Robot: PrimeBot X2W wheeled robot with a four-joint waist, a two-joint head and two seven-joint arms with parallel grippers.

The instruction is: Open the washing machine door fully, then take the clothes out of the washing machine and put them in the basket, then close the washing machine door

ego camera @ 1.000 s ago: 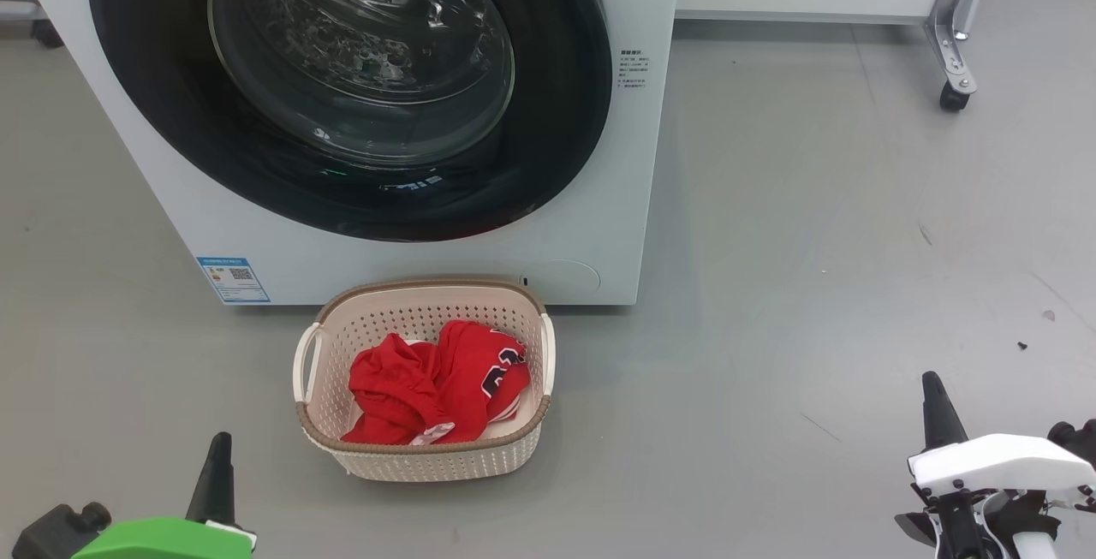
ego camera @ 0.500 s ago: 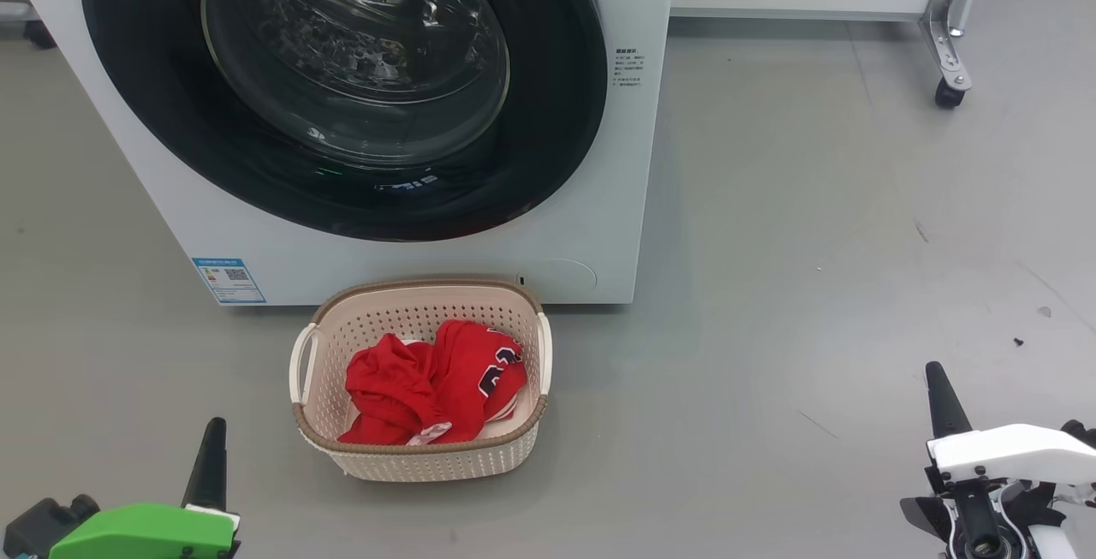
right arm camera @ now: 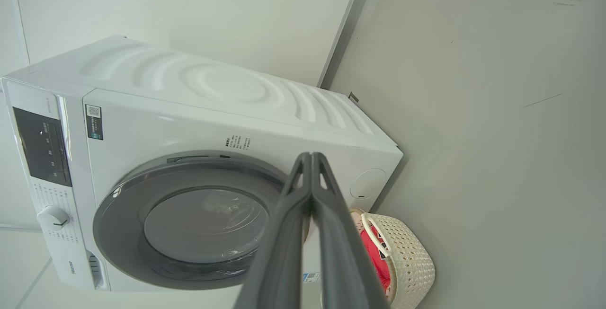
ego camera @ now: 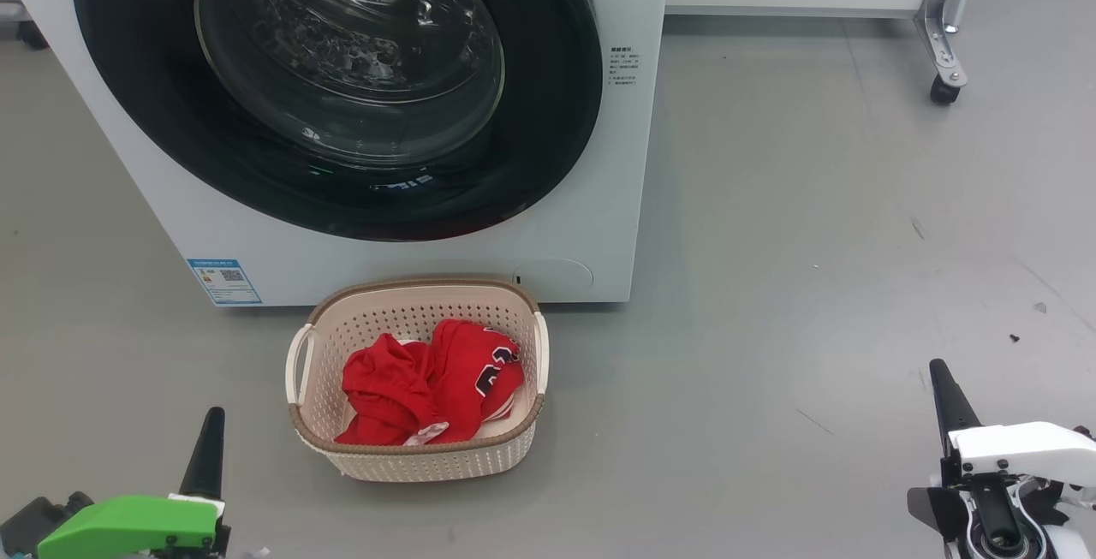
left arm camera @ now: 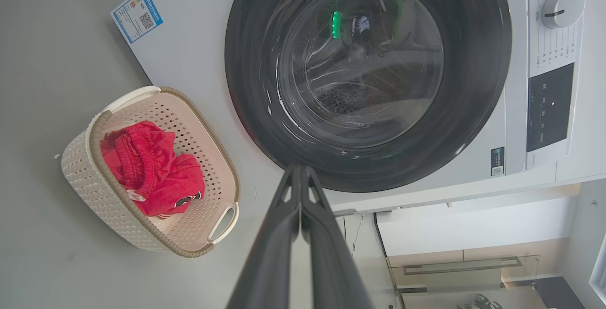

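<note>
The left end effector (ego camera: 211,422), fingers pressed together and holding nothing, hangs over the floor (ego camera: 771,285) near the basket (ego camera: 428,463), which holds the red clothes (ego camera: 428,379) before the washing machine (ego camera: 635,165), the washing machine door (ego camera: 556,114) closed against it, and the right end effector (ego camera: 940,372) is likewise pinched together.

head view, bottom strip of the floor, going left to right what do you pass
left gripper, shut → basket with the clothes in it → right gripper, shut
</note>
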